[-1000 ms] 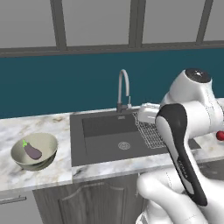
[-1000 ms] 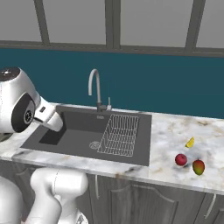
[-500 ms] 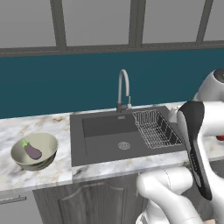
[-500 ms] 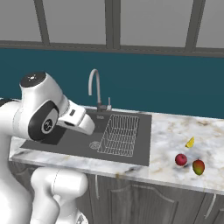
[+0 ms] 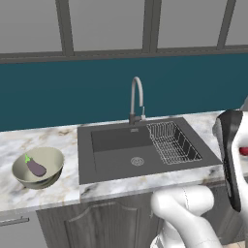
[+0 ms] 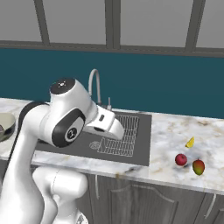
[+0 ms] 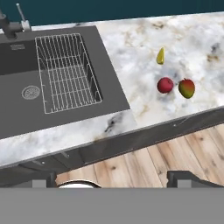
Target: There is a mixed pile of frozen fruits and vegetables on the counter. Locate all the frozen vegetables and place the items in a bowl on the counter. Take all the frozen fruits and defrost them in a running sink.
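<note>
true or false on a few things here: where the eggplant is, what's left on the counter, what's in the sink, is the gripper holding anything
1. The eggplant lies in the bowl. True.
2. Three small pieces sit on the counter right of the sink. True: a yellow piece, a red fruit and an orange-red fruit.
3. A red fruit lies in the sink basin. False: the basin holds only the wire rack.
4. The gripper carries the yellow piece. False: it is open and empty.
5. Water runs from the faucet. False: no stream is visible.
</note>
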